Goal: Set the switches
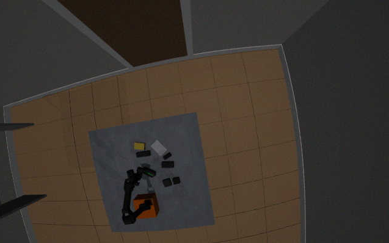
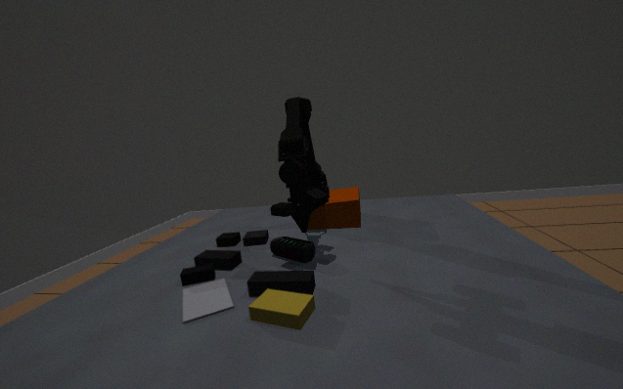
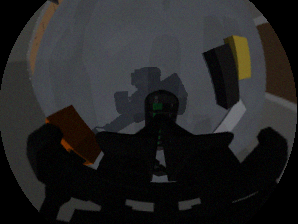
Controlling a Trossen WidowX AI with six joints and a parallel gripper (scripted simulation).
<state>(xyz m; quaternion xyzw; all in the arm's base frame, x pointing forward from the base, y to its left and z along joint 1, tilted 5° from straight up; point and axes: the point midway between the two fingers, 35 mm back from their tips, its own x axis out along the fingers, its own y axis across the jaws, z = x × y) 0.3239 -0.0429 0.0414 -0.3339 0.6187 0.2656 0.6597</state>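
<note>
On the bench (image 1: 186, 131) (image 2: 406, 318) (image 3: 100, 50), approx. 12 o'clock from the orange box (image 1: 152, 212) (image 2: 342, 215) (image 3: 75, 131) in top view, lies the controller (image 1: 149, 172) (image 2: 292, 250) (image 3: 161, 100). Prob. light, stiff, a bit slippery; best grip is mid-length, across the narrow width. End effector (image 1: 139, 170) (image 2: 304, 231) (image 3: 158, 116) has fingers together, w/o load. Switches (image 1: 148, 173) (image 2: 294, 241) (image 3: 157, 107) are small, maybe delicate: avoid squeezing them.

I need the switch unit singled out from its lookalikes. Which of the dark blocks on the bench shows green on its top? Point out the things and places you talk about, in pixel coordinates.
The one nearest the gripper (image 1: 143, 171) (image 2: 304, 231): the rounded controller unit (image 1: 149, 172) (image 2: 292, 249) (image 3: 161, 100). Green marks line its top; the other dark blocks are plain.
</note>
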